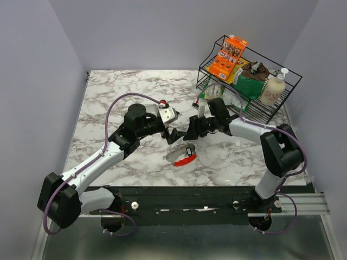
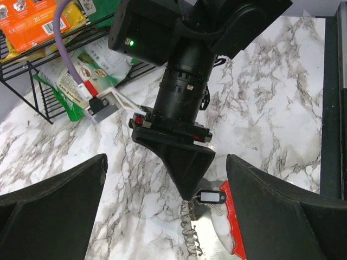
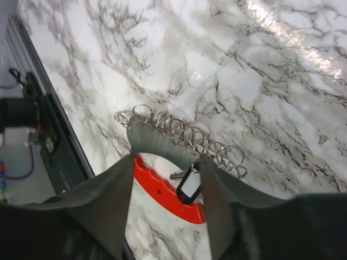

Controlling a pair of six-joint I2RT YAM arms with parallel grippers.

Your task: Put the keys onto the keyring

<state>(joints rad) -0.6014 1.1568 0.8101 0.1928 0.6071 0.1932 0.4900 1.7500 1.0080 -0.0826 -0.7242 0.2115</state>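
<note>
The keyring lies on the marble in front of both grippers: a red curved strip, a silver plate and a coil of wire rings. The key with its dark oval tag lies on it, at my right gripper's right fingertip. It also shows in the top view and the left wrist view. My right gripper points down over the keyring with its fingers apart, holding nothing that I can see. My left gripper is wide open and empty, facing the right gripper.
A black wire rack stands at the back right with an orange box, a green bag and a soap bottle. A dark rail runs along the table's near edge.
</note>
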